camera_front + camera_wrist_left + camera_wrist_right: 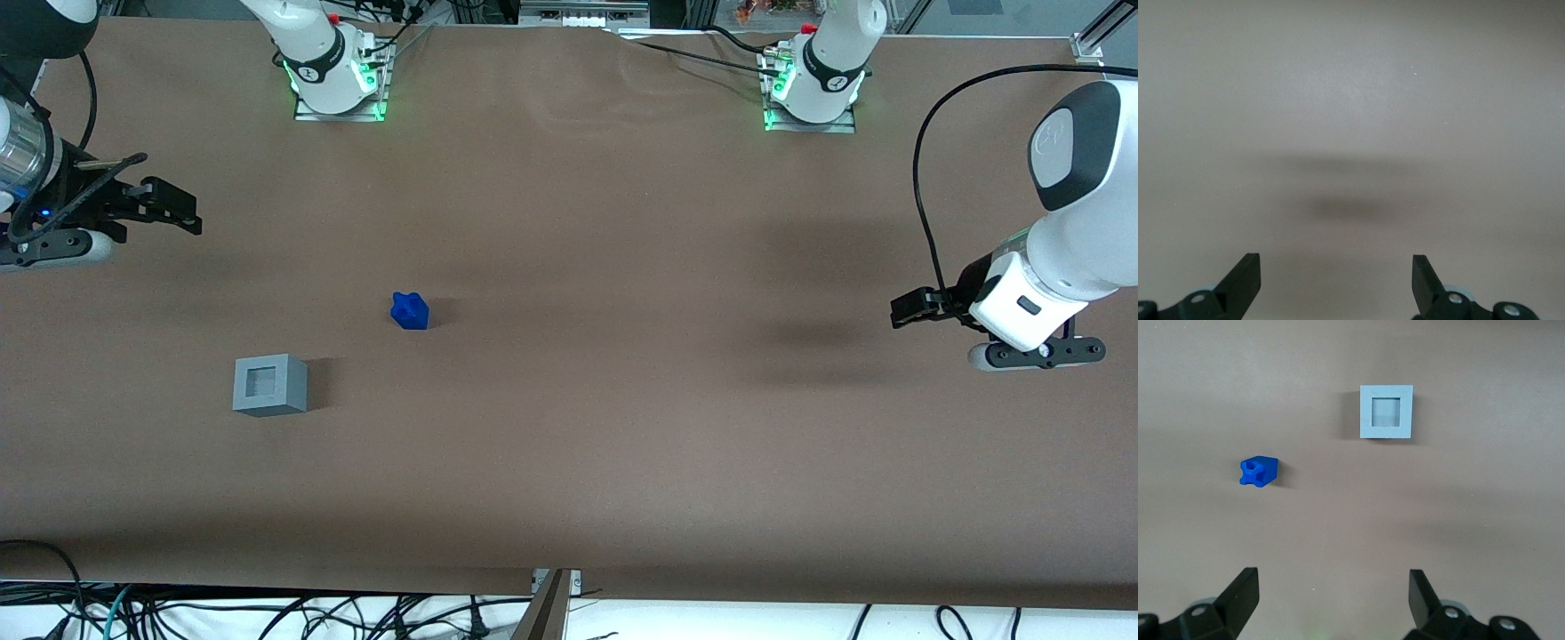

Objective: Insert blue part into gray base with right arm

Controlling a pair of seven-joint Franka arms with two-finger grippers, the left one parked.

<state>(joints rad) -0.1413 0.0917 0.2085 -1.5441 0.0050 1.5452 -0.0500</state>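
Well apart from the wide-open, empty claw [1331, 597], blue part [1259, 472] near gray base [1386, 412].

Even overhead light, soft shadows, left wrist view perhaps slightly blurred.

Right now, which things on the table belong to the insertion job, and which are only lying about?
For the job:
- blue part, on the table, ungrasped
- gray base, nearer the front camera, recess empty
- right gripper, jaws open, at the working arm's end

Lying about:
- brown table cover
- cables below the table edge
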